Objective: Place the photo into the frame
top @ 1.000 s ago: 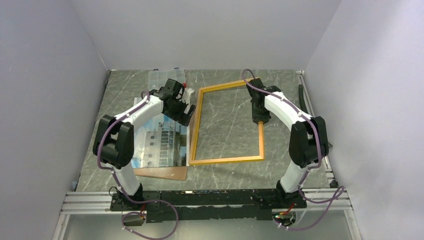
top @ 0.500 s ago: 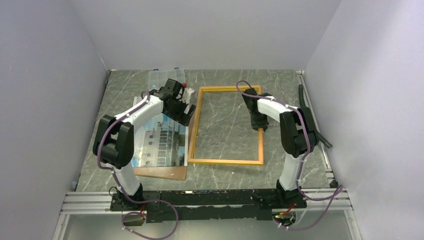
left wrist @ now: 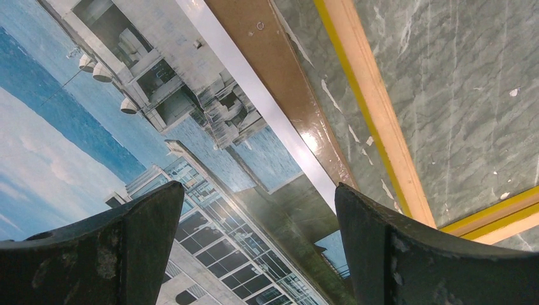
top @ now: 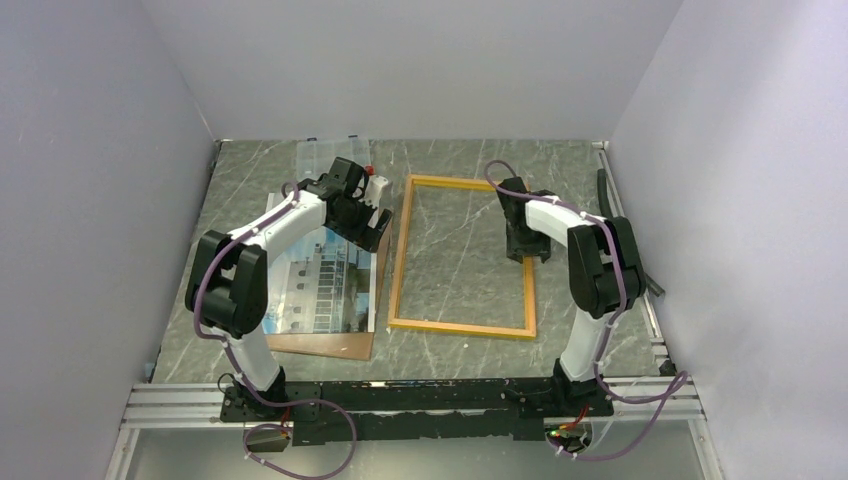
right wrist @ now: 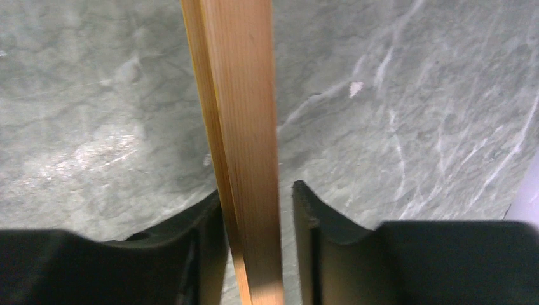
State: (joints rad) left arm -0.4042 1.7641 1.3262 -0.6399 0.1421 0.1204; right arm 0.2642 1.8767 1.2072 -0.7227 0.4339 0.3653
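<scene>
Both released: left pincer [left wrist: 257, 197] above the photo [left wrist: 127, 95], right pincer [right wrist: 255, 194] loosely straddling the frame [right wrist: 238, 95].

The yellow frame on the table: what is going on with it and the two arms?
The right claw straddles the right rail of the frame, which lies flat on the table; a gap shows beside one finger, so it is not clamping. The left claw hovers wide open over the photo, which lies on a brown board beside the frame, not yet inside it.
</scene>
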